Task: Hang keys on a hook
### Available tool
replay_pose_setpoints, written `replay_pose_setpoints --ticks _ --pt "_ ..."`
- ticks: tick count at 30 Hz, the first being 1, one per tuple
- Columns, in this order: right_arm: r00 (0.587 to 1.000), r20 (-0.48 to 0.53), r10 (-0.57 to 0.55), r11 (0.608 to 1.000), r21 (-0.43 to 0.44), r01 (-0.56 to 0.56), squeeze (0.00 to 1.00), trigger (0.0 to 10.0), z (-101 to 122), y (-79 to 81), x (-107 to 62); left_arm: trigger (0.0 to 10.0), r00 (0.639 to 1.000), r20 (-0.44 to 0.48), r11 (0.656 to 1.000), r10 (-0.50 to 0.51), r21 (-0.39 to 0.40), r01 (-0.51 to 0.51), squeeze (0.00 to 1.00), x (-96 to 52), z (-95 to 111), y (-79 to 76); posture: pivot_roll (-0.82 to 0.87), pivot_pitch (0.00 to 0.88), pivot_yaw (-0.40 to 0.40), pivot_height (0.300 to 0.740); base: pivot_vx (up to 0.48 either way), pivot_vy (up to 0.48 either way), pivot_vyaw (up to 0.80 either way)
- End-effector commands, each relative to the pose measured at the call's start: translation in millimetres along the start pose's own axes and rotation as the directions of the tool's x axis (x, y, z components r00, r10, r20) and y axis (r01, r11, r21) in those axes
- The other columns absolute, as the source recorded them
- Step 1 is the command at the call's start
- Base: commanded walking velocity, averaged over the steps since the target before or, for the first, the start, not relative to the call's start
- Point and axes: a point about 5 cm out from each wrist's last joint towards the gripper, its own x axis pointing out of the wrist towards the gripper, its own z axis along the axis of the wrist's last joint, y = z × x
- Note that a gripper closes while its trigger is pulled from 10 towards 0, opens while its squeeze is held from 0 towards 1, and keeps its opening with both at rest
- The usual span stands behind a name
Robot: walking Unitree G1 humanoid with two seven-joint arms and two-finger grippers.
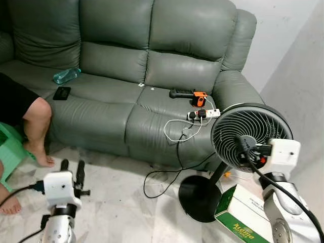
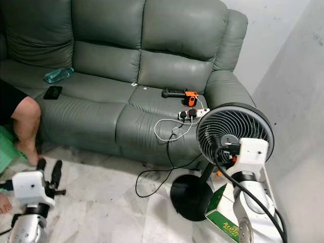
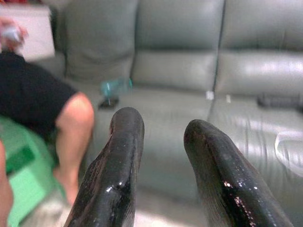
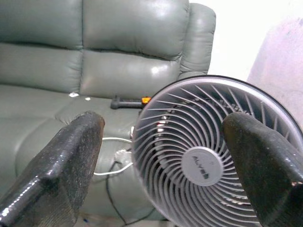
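I see my left gripper (image 3: 163,165), fingers parted and empty, low before the sofa (image 1: 126,76). My right gripper (image 4: 165,161), spread wide and empty, faces the fan (image 1: 250,132). I cannot locate keys or hook.

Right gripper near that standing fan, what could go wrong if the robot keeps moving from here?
1. The open right gripper faces the round grey standing fan closely; swinging forward could knock it over.
2. Black and white cables trail from the white power strip on the green leather sofa to the floor; they might snag.
3. A person's bare leg is beside the open left gripper.
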Motion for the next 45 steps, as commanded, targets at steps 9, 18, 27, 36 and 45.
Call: replay_pose_setpoints --ticks 9,18,27,36,45 --pt "0.994 -0.02 0.111 0.993 0.048 -0.11 0.0 10.0 -13.9 24.1 -0.7 10.0 0.997 -0.062 0.99 -0.053 -0.135 0.044 0.0 -0.7 -3.9 -20.1 -0.01 0.063 -0.077 0.74 0.0 0.0 0.0" --pt "0.987 -0.027 0.156 0.987 0.039 -0.155 0.0 10.0 -18.5 32.7 -1.8 10.0 0.98 -0.174 0.992 -0.098 -0.097 0.082 0.0 -8.5 -24.9 -17.7 -0.02 0.067 -0.064 0.74 0.0 0.0 0.0" --pt "0.985 -0.046 0.164 0.986 0.005 -0.164 0.0 10.0 -20.5 35.1 -2.9 10.0 0.972 -0.201 0.993 -0.118 -0.052 0.11 0.0 -7.9 -26.6 -16.9 -0.01 0.072 -0.063 0.74 0.0 0.0 0.0" --pt "0.984 -0.067 0.166 0.986 0.016 -0.165 0.0 10.0 -22.5 34.9 -2.0 10.0 0.959 -0.24 0.988 -0.152 -0.031 0.148 0.0 -6.4 -24.8 -18.8 -0.01 0.08 -0.07 0.74 0.0 0.0 -0.8" --pt "0.982 -0.077 0.173 0.985 0.03 -0.171 0.0 10.0 -23.4 34.5 -1.6 10.0 0.973 -0.204 0.994 -0.105 -0.042 0.099 0.0 0.2 -17.7 -20.0 -0.02 0.083 -0.075 0.74 0.0 0.0 -0.8"
